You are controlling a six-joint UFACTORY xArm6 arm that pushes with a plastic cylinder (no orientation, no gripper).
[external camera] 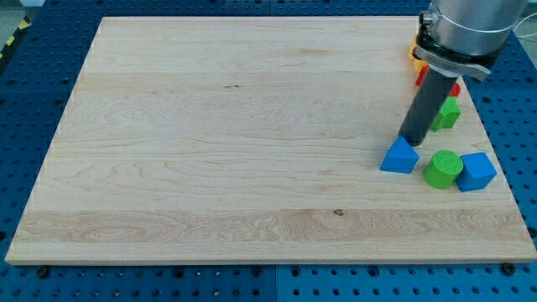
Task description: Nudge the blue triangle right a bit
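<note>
The blue triangle lies on the wooden board near the view's right edge. My tip is at the triangle's top edge, touching it or almost touching it, slightly right of its centre. A green cylinder stands just right of the triangle, with a small gap between them. A blue cube touches the cylinder's right side.
A second green block sits right of the rod, above the cylinder. A red block and an orange block show partly behind the arm at the top right. The board's right edge is close to the blue cube.
</note>
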